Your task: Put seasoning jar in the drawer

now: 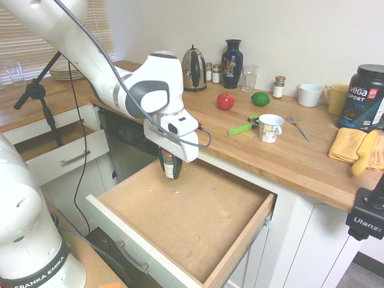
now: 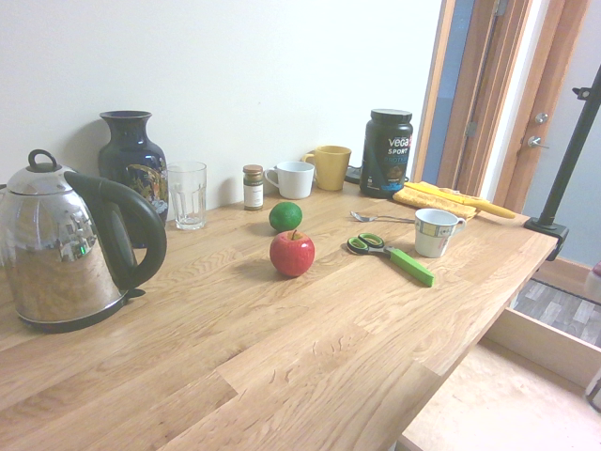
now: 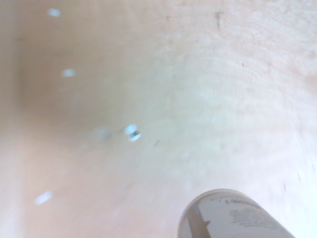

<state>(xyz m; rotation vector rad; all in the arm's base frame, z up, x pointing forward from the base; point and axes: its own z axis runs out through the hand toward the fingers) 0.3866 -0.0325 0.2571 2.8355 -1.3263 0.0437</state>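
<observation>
kitchen cabinetry in white runs under a long butcher-block surface (image 1: 282, 150), and a wide drawer (image 1: 192, 216) stands pulled out below its front edge. the pincer (image 1: 168, 169) is seen from the first exterior view hanging inside the drawer's opening, near the back left corner, clamped on the seasoning jar (image 1: 170, 167). the jar is held upright, its long axis vertical, with the lid end hidden up in the pincer and the labelled body pointing down. the relation that matters is the one straight below: the bare wood base of the drawer lies directly under the jar's bottom, and the jar is still held clear above it (the wrist view shows the jar's lower end over pale wood, but blurred). it is judged that only a short descent and a release are left, and that the jar should be let go square to the base so that it does not tip.

further out, a smaller drawer (image 1: 60, 153) is open to the left. on the surface are placed a kettle (image 1: 193, 69), a dark vase (image 1: 231, 63), a drinking glass (image 1: 249, 78), a red apple (image 1: 225, 101), a lime (image 1: 260, 99), green-handled scissors (image 1: 243, 126), a small white cup (image 1: 270, 128) and a whitish jar with a brown cap (image 1: 278, 87), all well apart from the pincer.
</observation>
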